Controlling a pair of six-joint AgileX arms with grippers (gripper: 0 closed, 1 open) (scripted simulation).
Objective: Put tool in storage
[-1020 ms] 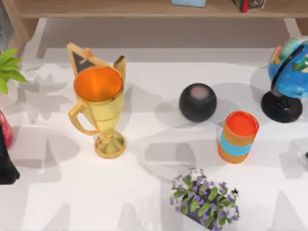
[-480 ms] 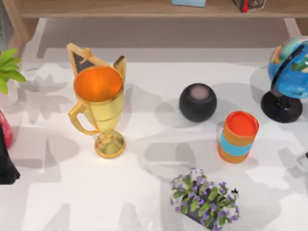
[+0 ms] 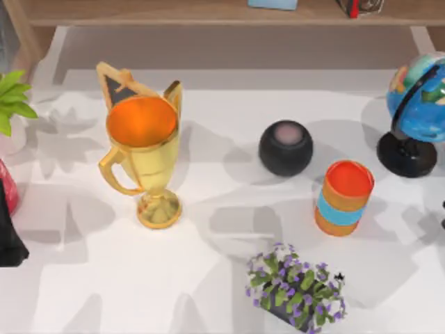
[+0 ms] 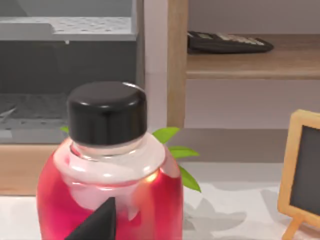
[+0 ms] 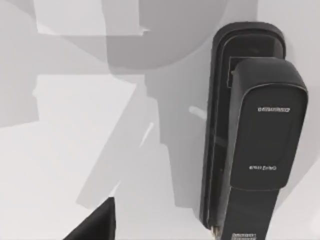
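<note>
On the table (image 5: 60, 150), stapler (image 5: 250, 130) lies flat.

The long black plastic stapler-like tool (image 5: 250, 135) lying on the white table (image 5: 75, 150) carries small pale lettering in three spots along its upper arm, one line near the middle, one lower down and one at the end. All three are too small to make out.

Gold trophy (image 3: 142, 160) with orange bowl, black speaker (image 3: 286, 147), orange-and-blue-banded cup (image 3: 343, 198).
</note>
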